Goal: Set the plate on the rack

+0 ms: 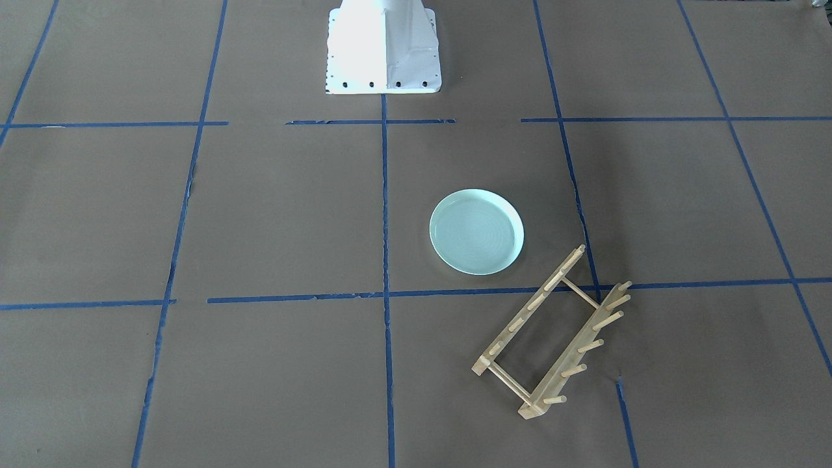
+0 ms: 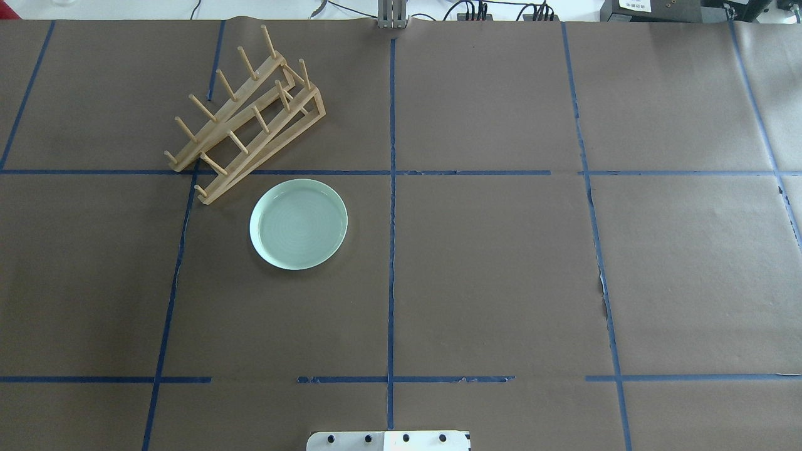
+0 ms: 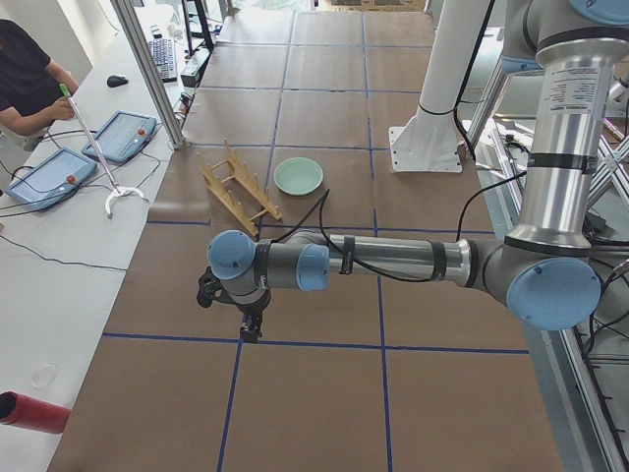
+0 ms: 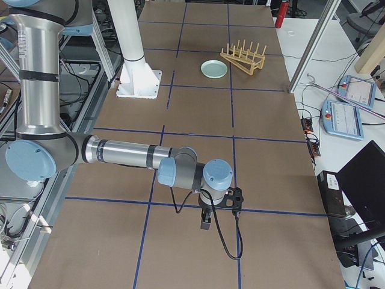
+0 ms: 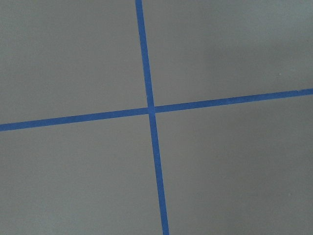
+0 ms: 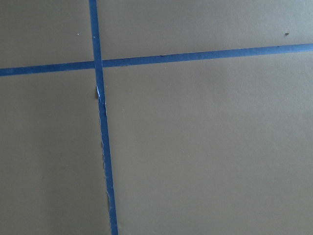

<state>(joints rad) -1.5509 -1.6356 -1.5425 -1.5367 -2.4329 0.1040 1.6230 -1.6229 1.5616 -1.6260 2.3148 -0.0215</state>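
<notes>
You have the mint-green plate flat on the desk, just beside the wooden dish rack, apart. Left tool and right tool hang well away; you cannot tell their opening.

The plate is laid flat on the table just beside the rack, apart from it, on the rack's side nearer the robot base.
</notes>
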